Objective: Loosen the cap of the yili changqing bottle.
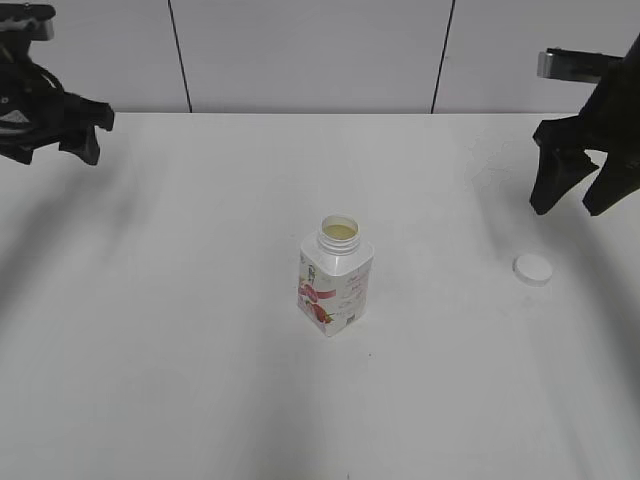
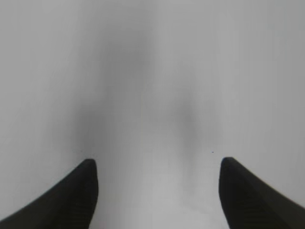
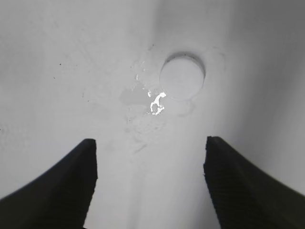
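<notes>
In the right wrist view, the right tool (image 3: 150, 183) has its two dark fingers (image 3: 59, 191) standing wide apart at the bottom of the frame, with nothing between them but bare white counter (image 3: 57, 57). Ahead of its fingertips and slightly toward its right finger lies the cap (image 3: 182, 78), a flat white disc resting on the counter, clear of both fingers. Between the tool and the cap, a little to the cap's left, a small wet smear (image 3: 155, 102) glints on the surface.

In the left wrist view, the left tool (image 2: 157, 191) is likewise spread wide and holds nothing; only the blurred pale counter (image 2: 152, 71) with soft shadows shows beyond its fingertips.

From the exterior view, the right tool (image 1: 578, 195) hangs above the counter (image 1: 150, 380) at the right edge, fingers pointing down, and the cap (image 1: 532, 268) lies just below and slightly inward of them, not touched. Well apart from that tool, toward the middle of the counter, the yili changqing bottle (image 1: 335, 283) stands upright with its threaded neck open and a pale liquid visible inside; its pink-red label faces the camera. The left tool (image 1: 75, 130) is raised at the far left, well away from the bottle, near the back edge of the counter where the white panelled wall (image 1: 300, 50) begins.
</notes>
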Available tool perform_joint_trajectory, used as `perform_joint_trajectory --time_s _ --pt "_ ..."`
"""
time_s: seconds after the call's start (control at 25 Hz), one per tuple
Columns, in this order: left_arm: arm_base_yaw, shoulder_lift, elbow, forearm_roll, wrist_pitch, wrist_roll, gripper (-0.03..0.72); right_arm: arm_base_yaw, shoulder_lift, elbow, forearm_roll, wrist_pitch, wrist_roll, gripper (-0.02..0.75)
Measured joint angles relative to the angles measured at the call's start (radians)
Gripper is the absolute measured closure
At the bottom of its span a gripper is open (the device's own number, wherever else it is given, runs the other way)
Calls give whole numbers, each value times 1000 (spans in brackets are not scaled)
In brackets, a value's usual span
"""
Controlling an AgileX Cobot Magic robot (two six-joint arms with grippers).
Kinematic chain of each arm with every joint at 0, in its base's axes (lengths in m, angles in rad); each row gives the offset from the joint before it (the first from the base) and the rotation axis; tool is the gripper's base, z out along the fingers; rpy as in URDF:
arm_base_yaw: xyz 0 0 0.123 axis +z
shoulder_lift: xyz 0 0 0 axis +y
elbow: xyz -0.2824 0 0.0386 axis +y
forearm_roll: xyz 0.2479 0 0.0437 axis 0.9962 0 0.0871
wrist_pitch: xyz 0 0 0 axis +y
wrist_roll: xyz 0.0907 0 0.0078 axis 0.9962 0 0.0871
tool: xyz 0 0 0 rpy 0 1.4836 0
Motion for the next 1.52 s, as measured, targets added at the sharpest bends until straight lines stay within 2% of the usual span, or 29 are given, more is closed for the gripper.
perform_joint_trajectory --time_s 0.12,0.36,0.64,0.92,1.12,1.32,1.52 --pt "0 0 -34 -96 69 62 200 0 0 0 0 -2 54 186" --pt "0 0 -86 -182 149 92 200 0 0 -3 -17 7 137 186" --pt "0 0 -157 -195 263 119 200 0 0 -81 -121 21 182 186" --pt "0 0 -170 -194 495 141 200 0 -53 -93 -131 19 189 186" --pt "0 0 -172 -191 544 145 200 0 -128 -90 -133 19 190 186" --pt "0 -2 -173 -181 544 147 200 0 -236 -28 -133 19 190 186" --pt "0 -81 -164 -191 544 147 200 0 -374 100 -132 19 190 186"
